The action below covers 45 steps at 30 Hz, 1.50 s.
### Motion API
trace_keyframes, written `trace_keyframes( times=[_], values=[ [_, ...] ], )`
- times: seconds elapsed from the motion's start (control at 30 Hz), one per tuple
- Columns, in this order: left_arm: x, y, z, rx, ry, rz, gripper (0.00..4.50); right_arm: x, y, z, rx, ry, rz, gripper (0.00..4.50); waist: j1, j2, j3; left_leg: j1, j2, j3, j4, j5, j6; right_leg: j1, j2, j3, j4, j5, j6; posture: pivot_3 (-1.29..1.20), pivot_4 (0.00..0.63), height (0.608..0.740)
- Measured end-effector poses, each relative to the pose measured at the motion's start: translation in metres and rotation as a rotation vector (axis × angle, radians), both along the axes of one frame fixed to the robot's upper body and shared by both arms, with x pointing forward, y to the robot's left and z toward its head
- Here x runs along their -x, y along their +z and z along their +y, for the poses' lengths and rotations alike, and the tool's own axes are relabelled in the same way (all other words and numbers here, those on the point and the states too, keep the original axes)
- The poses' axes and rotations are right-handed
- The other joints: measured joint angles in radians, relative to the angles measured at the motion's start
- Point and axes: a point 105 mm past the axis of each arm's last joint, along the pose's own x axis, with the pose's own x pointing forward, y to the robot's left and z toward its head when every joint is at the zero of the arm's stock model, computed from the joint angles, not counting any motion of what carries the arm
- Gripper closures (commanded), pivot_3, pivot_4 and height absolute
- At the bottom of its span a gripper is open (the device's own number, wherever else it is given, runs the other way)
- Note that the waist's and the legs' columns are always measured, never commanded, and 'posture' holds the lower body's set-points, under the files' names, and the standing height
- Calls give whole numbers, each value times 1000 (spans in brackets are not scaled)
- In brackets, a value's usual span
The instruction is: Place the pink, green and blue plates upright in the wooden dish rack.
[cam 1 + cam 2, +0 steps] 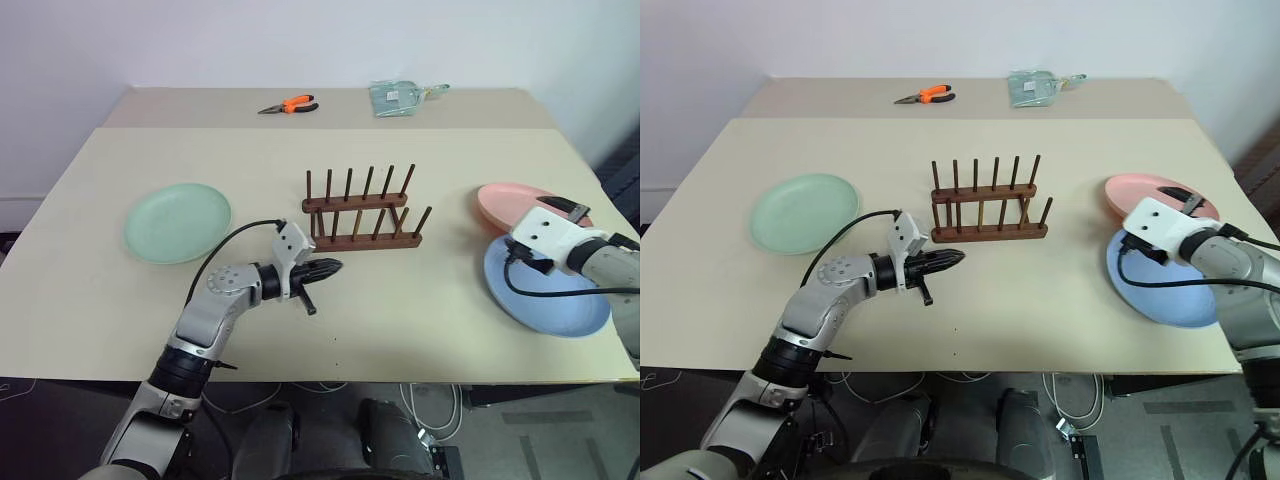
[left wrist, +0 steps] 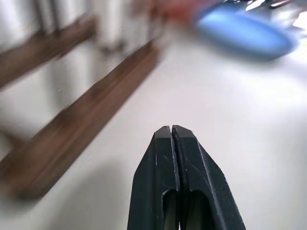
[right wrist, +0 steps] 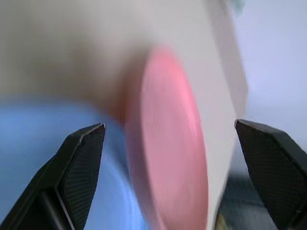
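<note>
Lying flat: three plates — green plate (image 1: 177, 222), pink plate (image 1: 510, 200), blue plate (image 1: 545, 300); left claw (image 1: 330, 268) pressed together, right claw (image 3: 177, 158) spread.

Empty wooden dish rack (image 1: 362, 211) mid-table; 3 plates lie flat

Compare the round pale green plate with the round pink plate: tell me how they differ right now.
The round pale green plate lies alone on the robot's left of the dark brown wooden dish rack; the round pink plate lies on its right, its edge meeting the round blue plate. The open right gripper points at the pink plate; nothing is near the green one. The shut left gripper is by the rack. Both plates lie flat on the beige table, outside the rack.
</note>
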Motion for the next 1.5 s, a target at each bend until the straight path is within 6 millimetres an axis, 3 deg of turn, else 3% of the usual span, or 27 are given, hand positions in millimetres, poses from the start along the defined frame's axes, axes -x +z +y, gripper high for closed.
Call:
trace_keyframes(
  times=[0.07, 0.17, 0.4, 0.57, 0.67, 0.77, 0.8, 0.93, 1.0, 1.1, 1.3, 1.5],
  values=[
    [6, 3, -6, 16, -34, 6, 4500, -2, -14, -7, 50, -2, 42, 97, -4, 1, 1, 0, 0, 0, 0, 0, 0, 0, 0, 0, 0, 0, 0, 0, 150, 740],
    [9, 4, -7, 26, -44, 17, 4500, -10, -9, -14, 75, -13, 17, 928, -16, 2, 1, 0, 0, 0, 0, 0, 0, -1, 0, 1, 1, 0, 0, 0, 150, 740],
    [18, -2, 1, 12, -40, 38, 4500, -13, -2, -1, 69, 49, -5, 4386, -23, 2, 1, 0, 0, 0, 0, 0, 0, -1, 0, 1, 1, 0, 1, 0, 150, 740],
    [17, -4, 7, -5, -27, 38, 4500, -5, 16, 18, 52, 120, -62, 4386, -18, 3, 2, -1, 0, 0, 0, 0, 0, 0, 0, 1, 1, 0, 1, 0, 150, 740],
    [12, -1, 16, 5, 6, 32, 4500, -3, 50, 37, -89, 165, -178, 4386, -22, 4, 2, 0, 0, 0, 0, 0, 0, -1, 1, 1, 1, 0, 1, 0, 150, 740],
    [5, 1, 28, 28, 51, 39, 4500, 0, 100, 77, -561, 250, -349, 4386, -32, 3, 3, 1, 3, -1, -1, 0, 0, -1, 3, 1, 2, 1, 1, 0, 150, 740],
    [4, 3, 33, 40, 63, 41, 4500, 7, 119, 99, -820, 331, -361, 4386, -30, 3, 3, 1, 3, -3, -1, 0, 0, -1, 3, 1, 2, 1, 1, 0, 150, 740],
    [-1, 3, 57, 37, 118, 49, 4500, 33, 156, 160, -1352, 628, -221, 4386, -18, 3, 3, -1, 2, -6, 0, 0, 0, -1, 2, -1, 1, 0, 0, 0, 150, 740],
    [-4, 5, 65, 39, 136, 41, 4500, 40, 157, 177, -1456, 683, -115, 4386, -5, 3, 3, -1, 1, -5, 0, 0, 0, 0, 1, -1, 0, 0, -1, 0, 150, 740],
    [-2, 4, 66, 47, 135, 42, 4500, 33, 145, 182, -1524, 632, -29, 4386, 4, 3, 3, -2, 0, -5, 0, 0, 1, 0, 0, -1, -1, 0, -1, 0, 150, 740],
    [6, 6, 63, 66, 134, 34, 4500, 14, 126, 173, -1564, 501, 9, 4386, 0, 3, 3, -1, 1, -3, -2, 0, 0, -3, 1, -1, 1, 0, 0, 0, 150, 740],
    [11, 3, 62, 75, 136, 47, 4500, 5, 125, 166, -1591, 463, -6, 4386, -4, 4, 3, -1, 1, -2, -1, 0, 0, -3, 1, -1, 1, 0, 0, 0, 150, 740]
  ],
)
